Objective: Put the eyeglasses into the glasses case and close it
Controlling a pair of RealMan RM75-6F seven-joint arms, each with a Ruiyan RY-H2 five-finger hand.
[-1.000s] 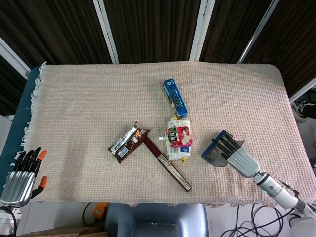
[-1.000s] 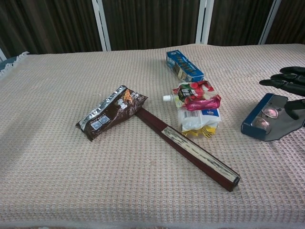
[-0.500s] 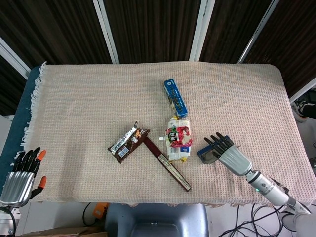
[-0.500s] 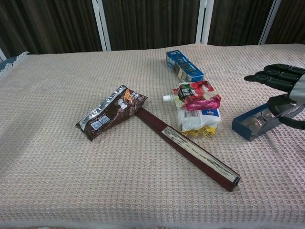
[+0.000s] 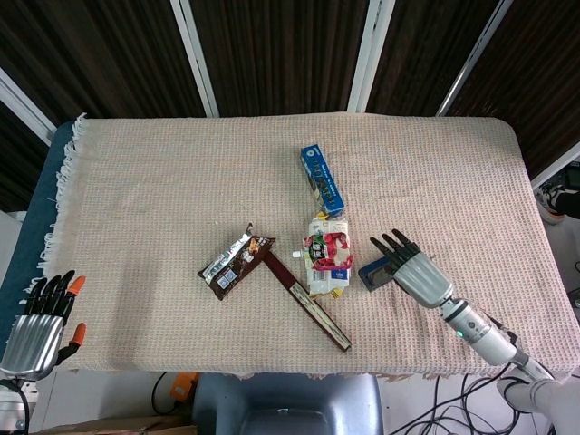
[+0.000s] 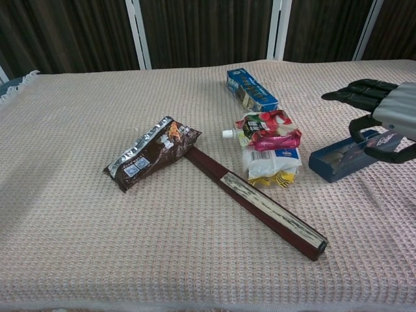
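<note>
The blue glasses case [image 5: 372,272] lies right of the snack pouches; in the chest view the case [image 6: 335,161] has its lid lowered partway. The eyeglasses are partly hidden inside it. My right hand [image 5: 412,268] lies over the case's right half with fingers stretched forward and apart. In the chest view the right hand [image 6: 383,116] rests on the lid and its thumb curls at the case's right end. My left hand [image 5: 41,319] hangs off the table's front left corner, fingers apart and empty. It does not show in the chest view.
A blue box [image 5: 322,179] lies behind the case. A red-and-white pouch [image 5: 328,250] on a yellow-white packet [image 6: 270,162] sits just left of the case. Further left are a brown snack bag [image 5: 234,261] and a long dark red bar [image 5: 306,301].
My right hand has moved left and forward over the case, pushing the raised lid down. The case has slid a little left, and the glasses, visible earlier, are now partly covered. The left hand stayed still.
</note>
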